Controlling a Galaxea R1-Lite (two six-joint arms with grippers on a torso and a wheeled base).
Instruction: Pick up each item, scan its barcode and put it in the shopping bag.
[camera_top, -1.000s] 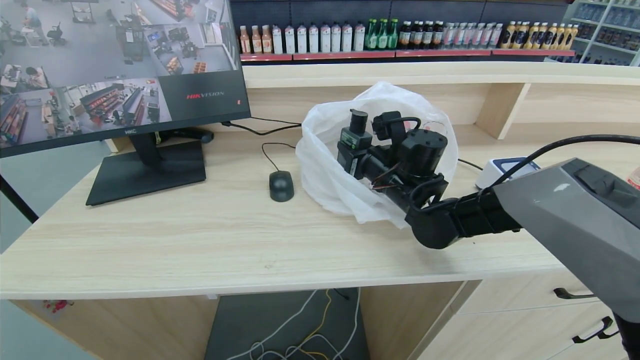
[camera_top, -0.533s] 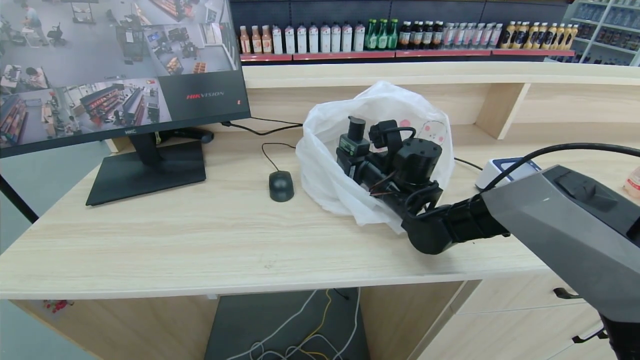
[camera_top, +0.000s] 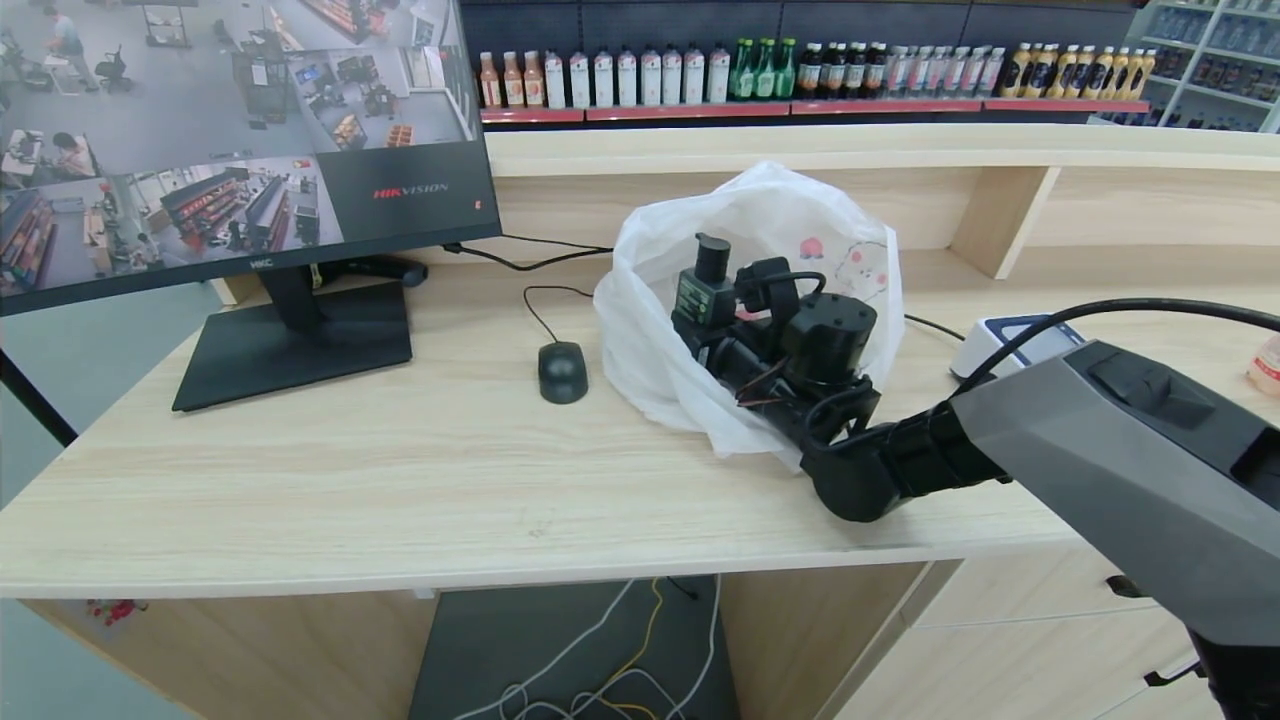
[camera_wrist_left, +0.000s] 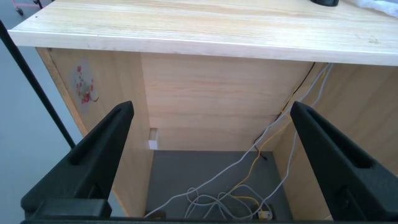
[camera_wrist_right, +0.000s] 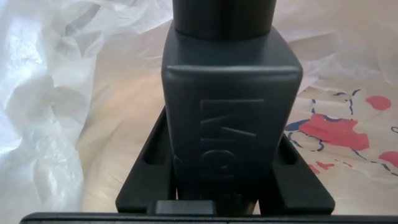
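Observation:
The white plastic shopping bag (camera_top: 650, 330) stands open on the wooden counter (camera_top: 400, 480), right of centre. My right gripper (camera_top: 712, 318) reaches into its mouth from the right, shut on a dark square bottle (camera_top: 702, 290) with a black cap and a green label. In the right wrist view the dark bottle (camera_wrist_right: 230, 124) sits upright between the fingers, with the bag's crinkled plastic (camera_wrist_right: 56, 112) all around it. My left gripper (camera_wrist_left: 211, 124) hangs open and holds nothing, in front of the counter.
A monitor (camera_top: 230, 130) stands at the back left, and a black mouse (camera_top: 562, 371) lies just left of the bag. A white barcode scanner (camera_top: 1010, 340) sits to the right, with a pale bottle (camera_top: 1268, 365) at the far right edge. Cables (camera_wrist_left: 236, 186) hang under the counter.
My right arm has sunk a little, carrying the bottle lower into the bag. The printed side of the bag has come further into sight behind it.

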